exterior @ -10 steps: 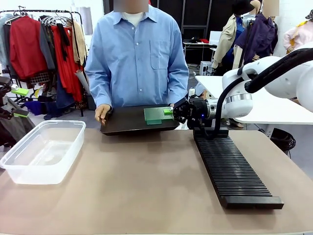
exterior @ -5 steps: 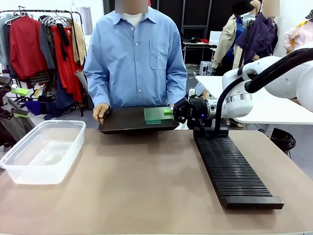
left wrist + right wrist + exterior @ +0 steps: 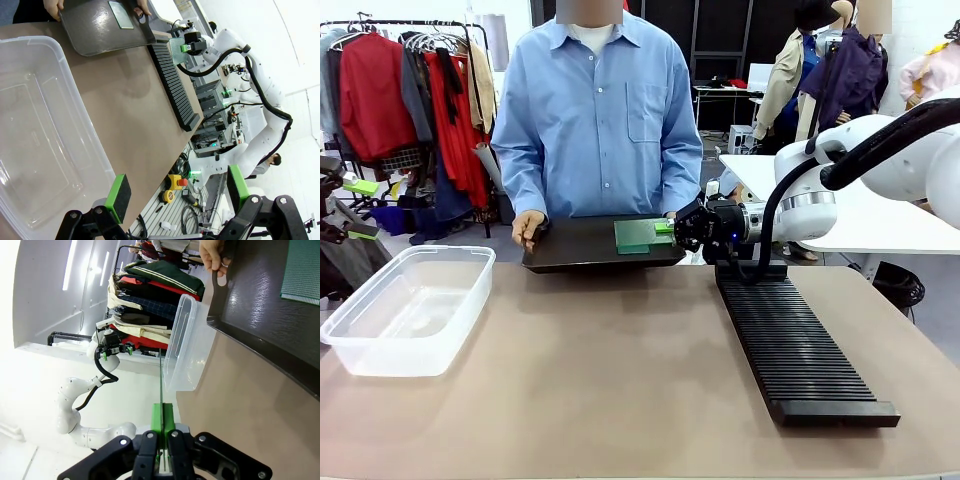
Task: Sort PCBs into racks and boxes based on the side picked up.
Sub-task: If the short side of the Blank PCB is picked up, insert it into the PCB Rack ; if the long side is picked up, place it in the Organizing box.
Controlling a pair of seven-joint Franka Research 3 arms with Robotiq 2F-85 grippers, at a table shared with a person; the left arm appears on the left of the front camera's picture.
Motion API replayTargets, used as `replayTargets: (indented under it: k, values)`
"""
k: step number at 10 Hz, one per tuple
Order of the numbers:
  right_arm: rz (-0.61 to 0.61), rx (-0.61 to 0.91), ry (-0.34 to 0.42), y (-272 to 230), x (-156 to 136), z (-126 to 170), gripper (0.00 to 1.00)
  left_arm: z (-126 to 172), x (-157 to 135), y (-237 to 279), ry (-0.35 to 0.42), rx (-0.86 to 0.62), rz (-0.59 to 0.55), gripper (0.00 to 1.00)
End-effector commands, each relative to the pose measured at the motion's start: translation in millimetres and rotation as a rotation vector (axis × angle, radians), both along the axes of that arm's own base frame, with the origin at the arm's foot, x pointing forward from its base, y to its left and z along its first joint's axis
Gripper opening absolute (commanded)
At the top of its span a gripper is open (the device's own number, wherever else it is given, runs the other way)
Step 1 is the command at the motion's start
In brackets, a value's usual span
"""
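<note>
The person's tray (image 3: 570, 252) has slid slightly since 1 second ago. My right jaws grip 1 PCB (image 3: 178, 50) edge-on, just beside the tray's other PCBs (image 3: 638, 235), rack (image 3: 790, 340) near them. My left jaws gape wide above the box (image 3: 40, 125).

Tray (image 3: 580, 248) shifted slightly, person's hand (image 3: 528, 230) still on it

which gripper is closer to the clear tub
Left. The left gripper hangs open beside the clear tub; the right gripper, holding a PCB, is far off at the black tray.
</note>
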State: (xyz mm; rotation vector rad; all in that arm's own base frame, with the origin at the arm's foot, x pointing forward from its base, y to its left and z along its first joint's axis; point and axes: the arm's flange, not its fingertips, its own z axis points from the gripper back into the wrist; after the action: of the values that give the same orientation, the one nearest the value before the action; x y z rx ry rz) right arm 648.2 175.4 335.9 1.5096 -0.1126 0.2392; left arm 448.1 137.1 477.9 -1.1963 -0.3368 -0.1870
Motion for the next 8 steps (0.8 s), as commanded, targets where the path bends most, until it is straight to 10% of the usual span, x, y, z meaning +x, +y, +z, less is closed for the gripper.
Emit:
replayTargets:
  k: [1, 8]
  values:
    - [0.001, 0.021, -0.015, 1.0, -0.5, 1.3, 0.0, 0.6, -1.4, 0.2, 0.0, 0.004, -0.005, 1.0]
    - [0.026, 0.046, -0.125, -40.7, -19.6, 23.4, 0.0, 0.6, -1.4, 0.2, 0.0, 0.004, -0.005, 1.0]
